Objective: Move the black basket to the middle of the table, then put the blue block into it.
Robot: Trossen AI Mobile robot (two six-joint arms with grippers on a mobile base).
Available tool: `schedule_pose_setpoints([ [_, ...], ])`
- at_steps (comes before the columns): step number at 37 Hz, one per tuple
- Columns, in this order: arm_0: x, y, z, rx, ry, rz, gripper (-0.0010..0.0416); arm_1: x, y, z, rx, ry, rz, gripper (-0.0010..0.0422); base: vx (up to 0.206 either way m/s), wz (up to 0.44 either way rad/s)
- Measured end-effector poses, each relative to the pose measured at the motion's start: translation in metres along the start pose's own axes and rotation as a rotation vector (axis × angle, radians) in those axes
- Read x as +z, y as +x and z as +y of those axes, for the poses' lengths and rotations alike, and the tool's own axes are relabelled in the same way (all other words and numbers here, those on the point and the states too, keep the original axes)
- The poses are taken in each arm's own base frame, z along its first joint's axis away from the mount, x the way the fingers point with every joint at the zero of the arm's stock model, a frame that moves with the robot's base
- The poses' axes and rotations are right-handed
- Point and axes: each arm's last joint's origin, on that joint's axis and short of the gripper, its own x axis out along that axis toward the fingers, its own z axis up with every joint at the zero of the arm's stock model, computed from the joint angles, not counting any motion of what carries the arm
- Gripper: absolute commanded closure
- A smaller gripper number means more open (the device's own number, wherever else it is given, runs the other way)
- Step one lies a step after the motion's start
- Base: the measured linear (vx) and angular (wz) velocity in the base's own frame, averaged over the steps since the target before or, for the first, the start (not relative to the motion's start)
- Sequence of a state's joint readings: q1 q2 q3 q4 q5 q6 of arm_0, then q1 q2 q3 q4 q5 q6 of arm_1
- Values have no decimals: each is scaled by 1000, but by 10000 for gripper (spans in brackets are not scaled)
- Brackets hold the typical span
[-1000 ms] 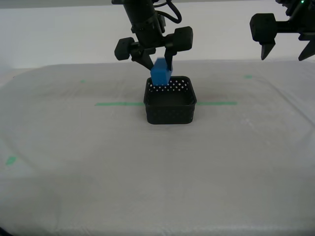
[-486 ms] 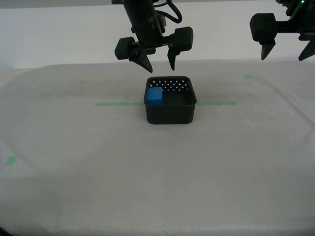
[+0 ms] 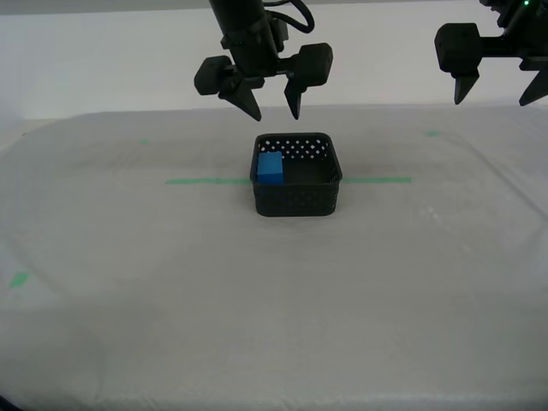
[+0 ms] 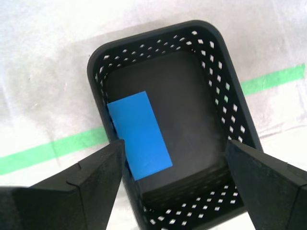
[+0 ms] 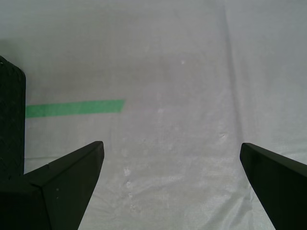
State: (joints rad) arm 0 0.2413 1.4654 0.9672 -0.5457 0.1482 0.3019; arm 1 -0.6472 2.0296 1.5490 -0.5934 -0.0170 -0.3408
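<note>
Second pincer (image 3: 267,101): jaws apart and empty, hanging straight above the black basket (image 3: 296,175); the open spread fits a release over the basket's mouth, so the step in hand looks like letting go and clearing upward.
Second pincer, own camera (image 4: 172,177): the two dark fingers (image 4: 91,179) frame the basket's opening from above, with nothing between them.
Blue block (image 3: 271,167): lies inside the basket, against the wall on the exterior view's left; in the second wrist view the blue block (image 4: 139,134) rests on the basket floor beside that perforated wall.
Black basket, second wrist view (image 4: 225,103): stands upright on the table (image 3: 274,291), across the green tape line (image 3: 202,181), which runs out from under it on both sides; this central spot suits the task's "middle of the table".
First pincer (image 3: 499,88): held high at the exterior view's right, well apart from the basket, jaws apart and empty; likely parked out of the way.
First pincer, own camera (image 5: 172,167): looks down on bare cloth and an end of the tape (image 5: 74,108).
Progress: judged complete, or nearly so.
</note>
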Motion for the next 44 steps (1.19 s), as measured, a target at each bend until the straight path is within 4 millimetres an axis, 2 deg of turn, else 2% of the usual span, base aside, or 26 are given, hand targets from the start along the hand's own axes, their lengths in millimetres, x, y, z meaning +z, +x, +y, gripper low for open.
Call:
schedule_pose_setpoints([
  [10, 0, 0, 0, 1, 0, 0, 7, 2, -4, 7, 11, 79, 7, 68, 0, 0],
  [22, 0, 0, 0, 1, -1, 0, 7, 9, -18, 27, 33, 89, -2, 14, 0, 0],
  [31, 0, 0, 0, 0, 0, 0, 7, 15, -29, 46, 52, 53, -24, 12, 0, 0],
  [44, 0, 0, 0, 1, -1, 0, 7, 14, -30, 76, 93, 34, 10, 12, 0, 0],
])
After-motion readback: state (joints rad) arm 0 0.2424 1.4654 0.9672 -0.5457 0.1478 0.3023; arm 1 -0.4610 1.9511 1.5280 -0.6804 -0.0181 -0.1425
